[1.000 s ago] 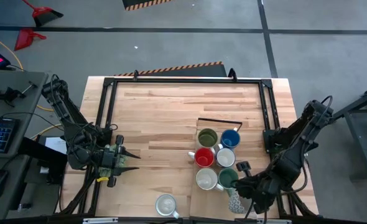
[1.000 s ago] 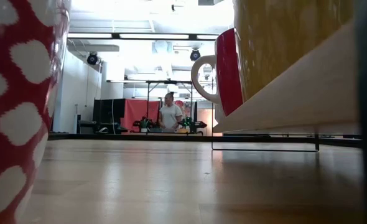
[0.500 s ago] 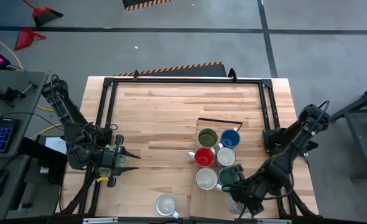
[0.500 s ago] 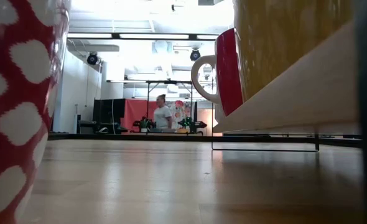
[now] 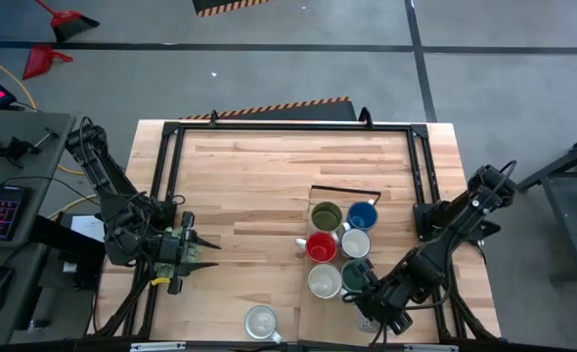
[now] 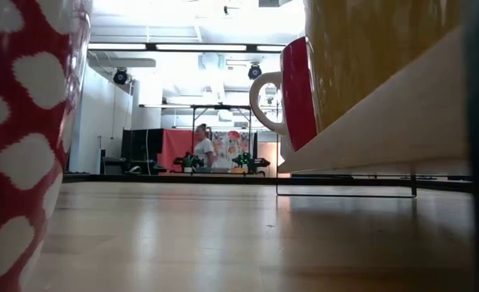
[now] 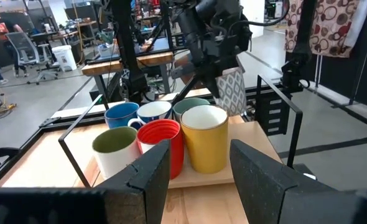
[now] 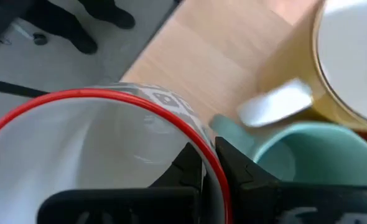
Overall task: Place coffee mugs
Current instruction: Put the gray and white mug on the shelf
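Note:
Six mugs stand close together on a low wooden board [image 5: 308,293] right of the table's middle: olive [image 5: 326,215], blue [image 5: 363,216], red [image 5: 320,247], white [image 5: 355,244], one yellow outside [image 5: 324,281] and teal [image 5: 355,279]. A red mug with white spots [image 5: 260,321] stands alone at the near edge. My right gripper [image 5: 365,311] is at the board's near right corner, shut on a grey-patterned mug with a red rim [image 8: 96,155]. My left gripper [image 5: 199,256] waits open at the table's left side. My right gripper pinches the patterned mug's red rim [image 8: 199,142], one finger [image 8: 186,167] inside the mug and the other [image 8: 236,171] outside its wall. It comes from above. In the left wrist view the mug [image 7: 232,90] hangs tilted below the gripper, behind the teal mug.
A black metal frame [image 5: 288,127] runs around the table top. A thin black wire bracket [image 5: 345,191] stands at the board's far end. Bare wood stretches between the left gripper and the board. A person stands in the room beyond the table [image 6: 200,150].
My right gripper has carried the patterned mug a little toward the table's left, closer to the teal mug, the arm swinging in over the board's near right corner. The person in the background has walked left.

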Robot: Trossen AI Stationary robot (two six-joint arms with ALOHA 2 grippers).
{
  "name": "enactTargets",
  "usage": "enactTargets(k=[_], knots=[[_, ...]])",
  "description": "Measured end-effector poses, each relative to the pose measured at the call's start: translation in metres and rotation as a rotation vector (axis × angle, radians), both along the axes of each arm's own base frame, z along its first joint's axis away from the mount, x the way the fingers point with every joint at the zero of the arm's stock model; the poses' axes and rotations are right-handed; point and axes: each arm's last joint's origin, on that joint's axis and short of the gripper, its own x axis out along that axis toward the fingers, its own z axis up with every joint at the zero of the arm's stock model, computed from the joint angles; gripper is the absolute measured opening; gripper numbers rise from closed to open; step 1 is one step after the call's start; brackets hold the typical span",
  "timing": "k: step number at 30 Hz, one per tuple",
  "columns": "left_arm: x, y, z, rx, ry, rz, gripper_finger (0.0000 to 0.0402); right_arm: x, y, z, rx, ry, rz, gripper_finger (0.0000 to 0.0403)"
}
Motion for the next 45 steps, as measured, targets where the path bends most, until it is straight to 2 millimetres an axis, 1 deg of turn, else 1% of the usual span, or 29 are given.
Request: enactTargets(k=[4,7,15,18,25,39,45], knots=[[0.000,0.000,0.000,0.000,0.000,0.000,0.0154,0.002,0.003,0.002,0.021,-0.034,0.032,0.0000],[0.000,0.000,0.000,0.000,0.000,0.000,0.0154,0.004,0.006,-0.001,0.023,-0.037,0.070,0.0000],[0.000,0.000,0.000,-0.021,0.001,0.008,0.0154,0.012,0.016,-0.024,-0.025,0.022,0.183,0.0000],[0.000,0.000,0.000,-0.032,0.000,0.021,0.0154,0.015,0.016,-0.029,-0.037,0.027,0.200,0.0000],[0.000,0.000,0.000,-0.032,0.000,0.021,0.0154,0.024,0.015,-0.028,-0.007,-0.025,0.196,0.0000],[0.000,0.001,0.000,-0.032,-0.001,0.022,0.0154,0.029,0.018,-0.025,-0.011,-0.108,0.227,0.0000],[0.000,0.001,0.000,-0.032,-0.001,0.022,0.0154,0.033,0.016,-0.030,-0.025,-0.096,0.226,0.0000]])
